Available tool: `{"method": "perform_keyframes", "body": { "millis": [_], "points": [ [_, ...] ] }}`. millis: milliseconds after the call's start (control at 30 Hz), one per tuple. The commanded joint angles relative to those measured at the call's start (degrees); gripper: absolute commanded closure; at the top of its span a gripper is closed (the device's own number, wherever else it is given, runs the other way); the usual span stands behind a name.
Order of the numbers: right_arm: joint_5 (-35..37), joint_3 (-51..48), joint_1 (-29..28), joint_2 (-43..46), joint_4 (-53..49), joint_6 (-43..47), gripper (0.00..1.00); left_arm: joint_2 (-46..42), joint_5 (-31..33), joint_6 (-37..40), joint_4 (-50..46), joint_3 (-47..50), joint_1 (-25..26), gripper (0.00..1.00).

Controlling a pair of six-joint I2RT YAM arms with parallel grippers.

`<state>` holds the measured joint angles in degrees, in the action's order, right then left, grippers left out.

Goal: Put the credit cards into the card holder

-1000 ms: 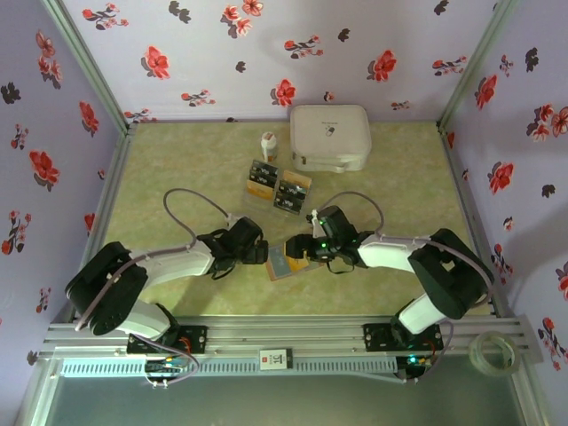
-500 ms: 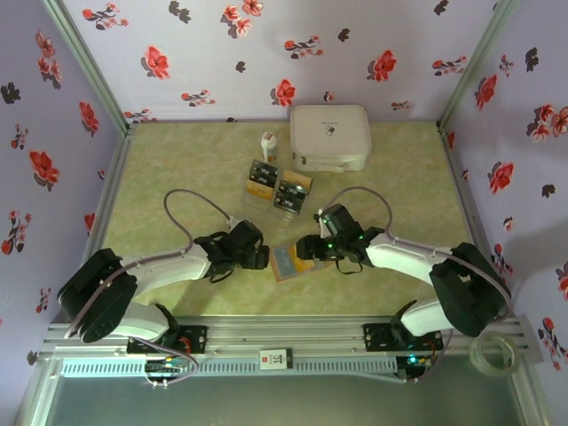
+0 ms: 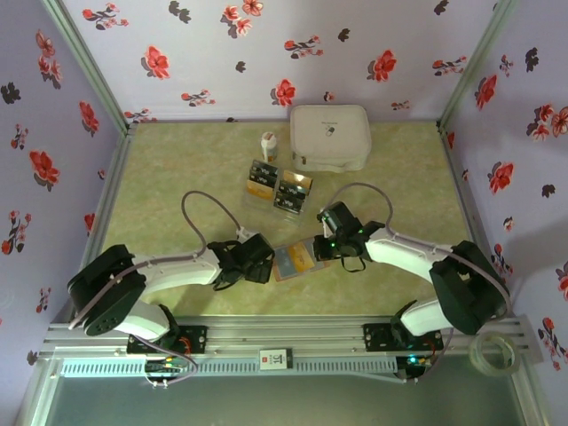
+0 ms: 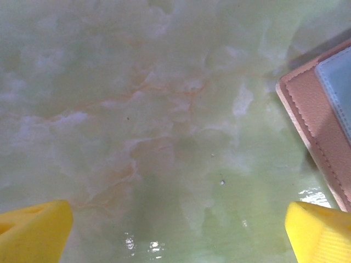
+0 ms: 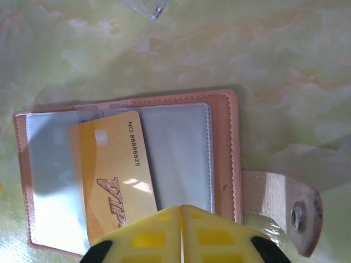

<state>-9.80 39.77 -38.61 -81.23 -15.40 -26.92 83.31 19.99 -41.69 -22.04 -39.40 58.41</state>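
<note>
Left gripper [image 3: 256,263] slid toward the base, now just left of the card holder [image 3: 286,263], jaws spread wide, empty. Right gripper [image 5: 181,218] closed up at the card holder's right side, pads together, gripping nothing visible. Gold card [image 5: 112,175] lies on the opened card holder. Other credit cards [image 3: 278,189] sit farther back.

The left arm [image 3: 169,269] and right arm [image 3: 404,253] have white links and bulky black joints. A grey cable [image 3: 184,209] loops behind the black left hand [image 3: 266,266] and right hand [image 3: 314,248], both with bright yellow fingers [image 5: 159,235].
</note>
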Motion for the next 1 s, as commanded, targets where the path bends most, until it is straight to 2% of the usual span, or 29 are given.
{"method": "perform_keyframes", "body": {
  "millis": [0, 967],
  "points": [
    [0.7, 0.2, 0.2, -0.9, -0.9, 1.1, 0.93, 1.7, 2.7, -0.8, -2.0, -1.9, 0.5, 0.00],
    [-1.2, -2.7, -3.2, -4.7, 4.0, -1.9, 0.95, 3.5, 2.6, -0.5, 0.5, -1.8, 0.5, 0.00]
  ]
}}
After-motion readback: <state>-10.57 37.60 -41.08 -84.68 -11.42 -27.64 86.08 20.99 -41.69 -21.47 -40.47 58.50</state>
